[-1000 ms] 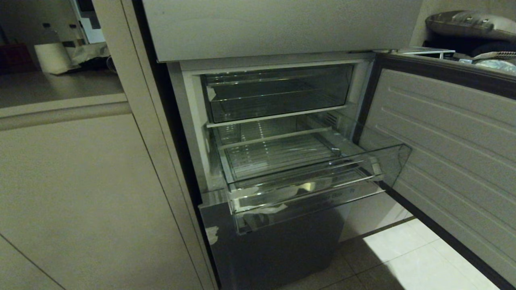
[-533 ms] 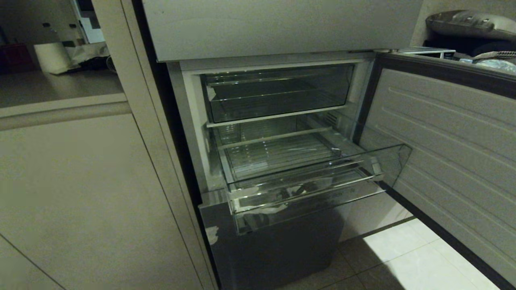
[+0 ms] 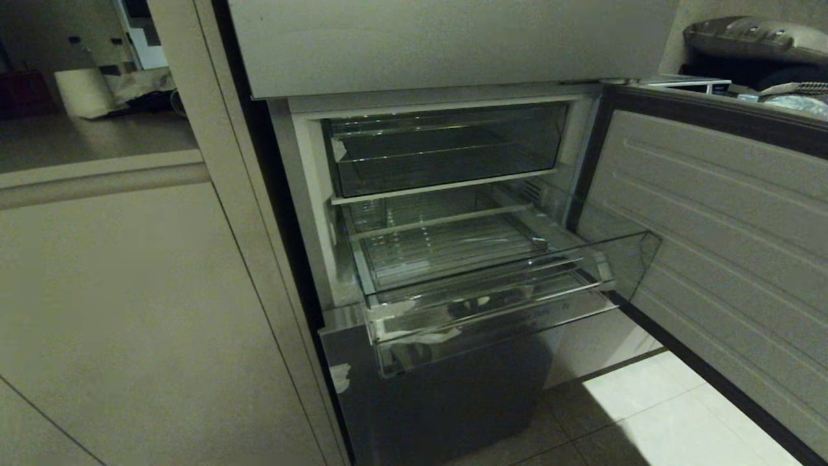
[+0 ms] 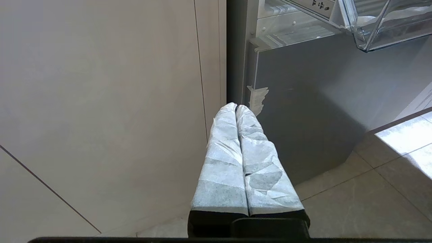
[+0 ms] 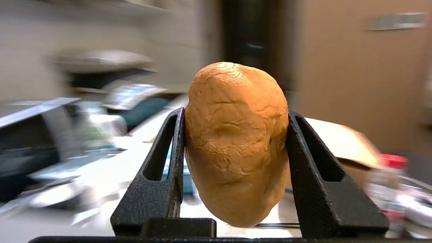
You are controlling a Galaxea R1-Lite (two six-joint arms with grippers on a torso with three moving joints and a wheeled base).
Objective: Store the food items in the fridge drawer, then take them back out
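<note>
1. Kitchen corner, dimly lit; pale cabinet fronts [image 3: 129, 310] to the left, tiled floor [image 3: 647, 414] below with one bright patch; fridge standing open, neither arm visible in the head view.
2. Food item [image 5: 236, 141]: one orange-brown, wrinkled, roundish lump; seen only in the right wrist view; clamped between the two black fingers [image 5: 168, 162] of the right gripper [image 5: 235, 116], which stand part-way apart and press on both its flanks; surroundings behind it streaked by blur, so its place relative to the fridge cannot be told.
3. Fridge drawer [image 3: 491, 304]: clear plastic, wide and shallow, pulled out toward the camera; ribbed bottom; whitish tape scraps [image 3: 420, 333] on its front left corner; no contents discernible in it.
4. Upper clear bin [image 3: 446, 152]: pushed in above the drawer, a whitish tape scrap at its left front edge.
5. Fridge door [image 3: 724, 213]: swung open on the right, ribbed inner lining facing the drawer.
6. Grey lower panel [image 3: 446, 401]: closed, directly under the drawer; a tape scrap at its upper left edge.
7. Left gripper [image 4: 236, 107]: low beside the fridge, in front of the grey lower panel; fingers wrapped in pale tape and pressed together, nothing between them; the drawer's corner visible above it in the left wrist view.
8. Counter [image 3: 97, 139] at far left, bearing a white roll [image 3: 83, 92].
</note>
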